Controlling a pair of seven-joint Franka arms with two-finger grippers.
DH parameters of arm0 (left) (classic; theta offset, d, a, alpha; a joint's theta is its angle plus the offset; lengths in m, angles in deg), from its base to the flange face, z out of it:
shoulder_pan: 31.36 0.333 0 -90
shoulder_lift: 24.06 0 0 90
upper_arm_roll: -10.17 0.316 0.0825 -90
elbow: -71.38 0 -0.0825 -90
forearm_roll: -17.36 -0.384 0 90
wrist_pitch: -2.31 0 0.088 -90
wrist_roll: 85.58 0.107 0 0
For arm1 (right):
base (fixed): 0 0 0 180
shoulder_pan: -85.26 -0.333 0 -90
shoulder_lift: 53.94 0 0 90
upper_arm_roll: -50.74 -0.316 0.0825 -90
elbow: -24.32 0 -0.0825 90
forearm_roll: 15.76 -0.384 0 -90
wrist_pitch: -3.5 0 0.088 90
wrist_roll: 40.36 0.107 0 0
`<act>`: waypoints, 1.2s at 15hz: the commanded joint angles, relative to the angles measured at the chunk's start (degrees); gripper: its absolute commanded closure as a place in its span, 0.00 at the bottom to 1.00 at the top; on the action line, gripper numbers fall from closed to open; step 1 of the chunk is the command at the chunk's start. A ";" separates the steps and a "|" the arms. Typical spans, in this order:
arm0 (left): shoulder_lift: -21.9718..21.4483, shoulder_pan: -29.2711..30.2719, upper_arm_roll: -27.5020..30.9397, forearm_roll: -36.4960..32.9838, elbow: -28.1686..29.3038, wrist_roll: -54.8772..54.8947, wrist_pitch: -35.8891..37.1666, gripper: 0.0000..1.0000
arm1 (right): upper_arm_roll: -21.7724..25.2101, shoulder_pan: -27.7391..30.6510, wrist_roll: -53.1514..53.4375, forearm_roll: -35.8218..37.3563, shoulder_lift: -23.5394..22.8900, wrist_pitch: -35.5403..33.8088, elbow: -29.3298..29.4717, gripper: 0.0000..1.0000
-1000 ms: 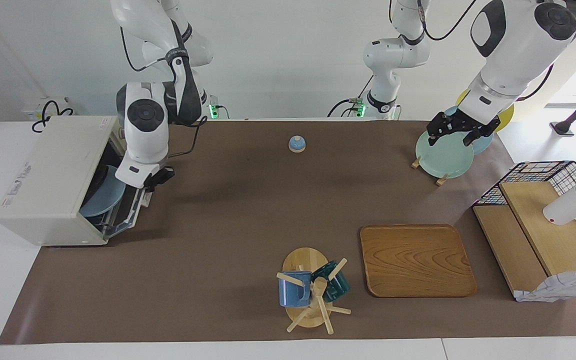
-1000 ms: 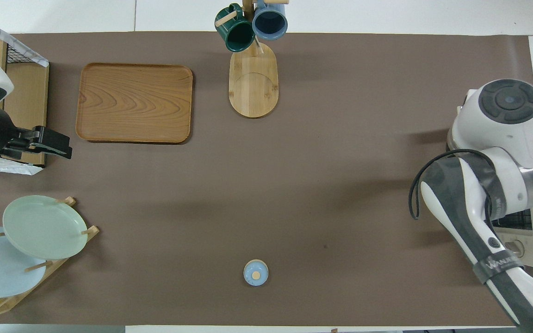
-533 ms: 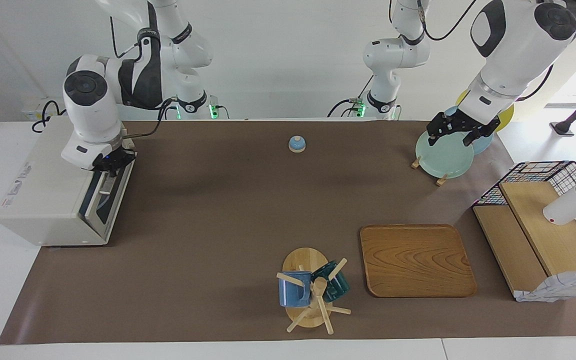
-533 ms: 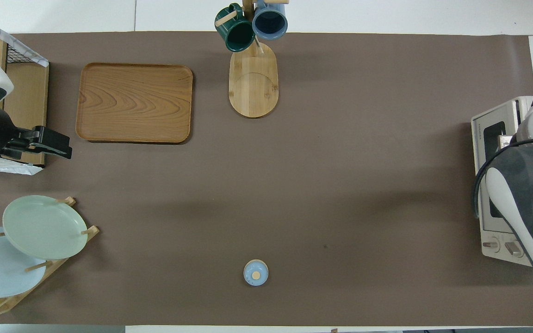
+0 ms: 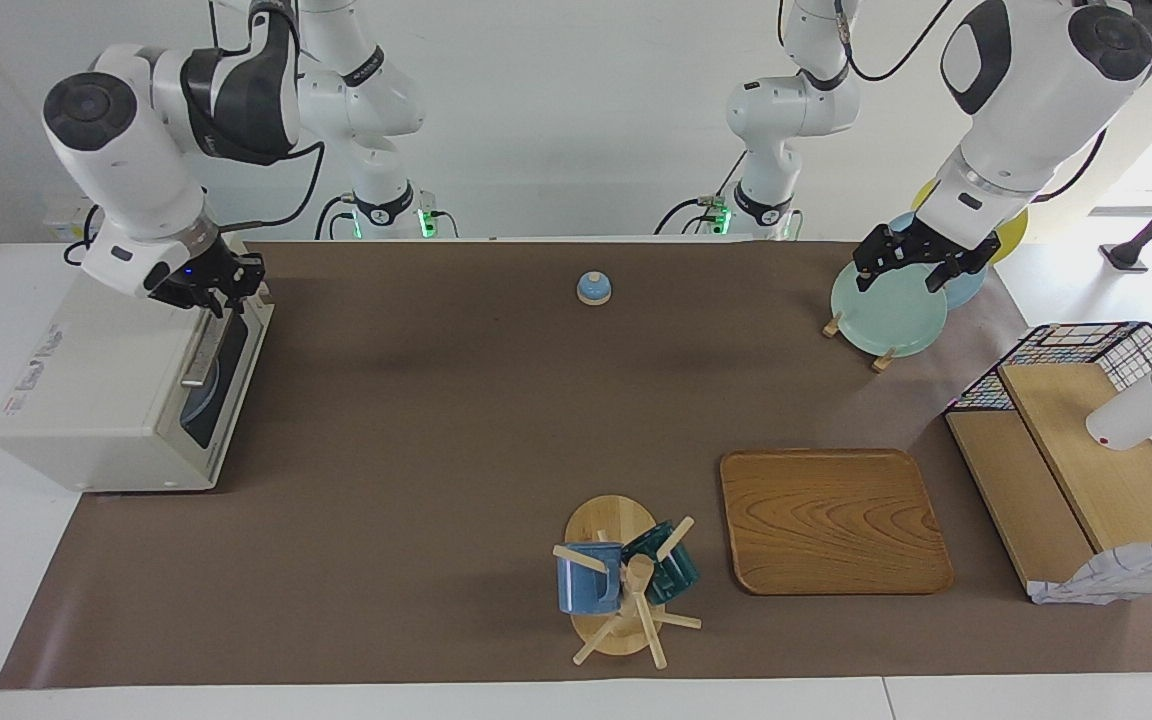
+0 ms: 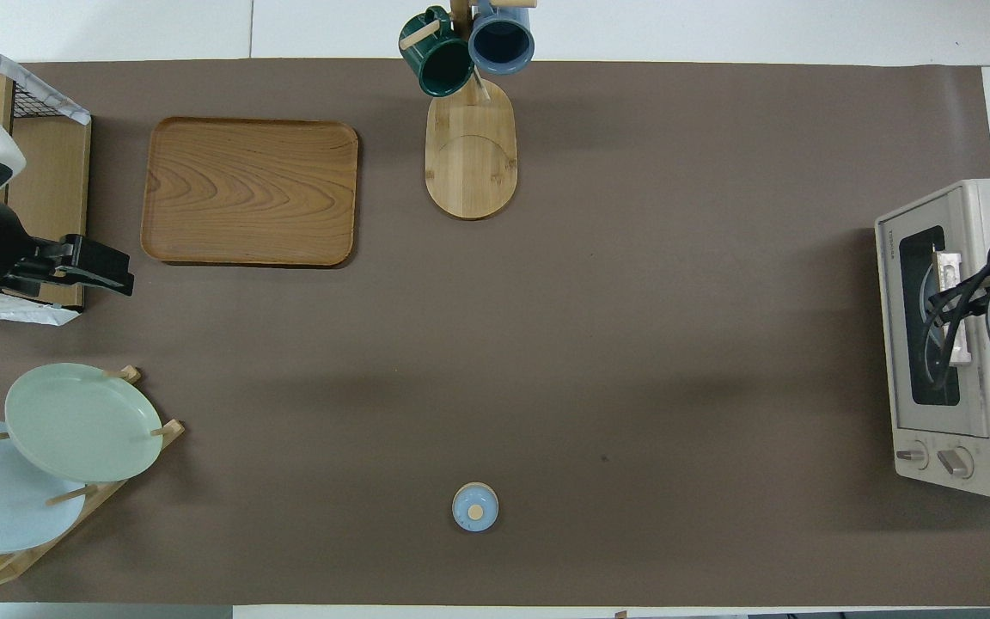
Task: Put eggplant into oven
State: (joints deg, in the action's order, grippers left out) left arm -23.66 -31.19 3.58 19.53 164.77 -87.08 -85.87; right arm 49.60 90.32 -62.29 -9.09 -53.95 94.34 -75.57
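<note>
The cream-white oven (image 5: pixel 96 390) stands at the right arm's end of the table with its dark glass door (image 5: pixel 221 380) shut. It also shows in the overhead view (image 6: pixel 985 206). A blue plate (image 5: pixel 201 408) shows dimly through the glass. The eggplant is hidden from both views. My right gripper (image 5: pixel 226 288) hangs just above the door's top edge, by the end of the bar handle (image 5: pixel 200 356) nearer to the robots, touching nothing I can see. My left gripper (image 5: pixel 901 270) is open and empty near the plate rack, and waits there (image 6: pixel 104 268).
A plate rack with a green plate (image 5: pixel 886 315) stands at the left arm's end. A wooden tray (image 5: pixel 833 520), a mug tree (image 5: pixel 621 585), a small blue knobbed lid (image 5: pixel 593 288) and a wire basket with wooden shelves (image 5: pixel 1086 470) also stand on the brown mat.
The oven door, hanging open a second ago, has been swung up and shut by the right arm. The right gripper has since lifted off the handle. The left arm has not moved.
</note>
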 commanded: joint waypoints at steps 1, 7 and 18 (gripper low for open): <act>-1.37 0.80 -0.53 0.55 1.44 0.18 -0.77 0.00 | -0.35 0.47 -0.32 -3.14 0.19 -2.16 3.03 0.00; -1.37 0.80 -0.53 0.55 1.44 0.18 -0.77 0.00 | -0.88 -0.15 6.90 -3.76 0.72 -4.27 4.17 0.00; -1.46 0.80 -0.53 0.55 1.44 0.18 -0.77 0.00 | 1.76 -2.87 11.73 -4.82 -2.89 -10.08 11.30 0.00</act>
State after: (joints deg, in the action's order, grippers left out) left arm -23.66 -31.17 3.57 19.53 164.77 -87.08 -85.87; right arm 50.03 87.71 -51.06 -12.62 -55.72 85.56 -66.39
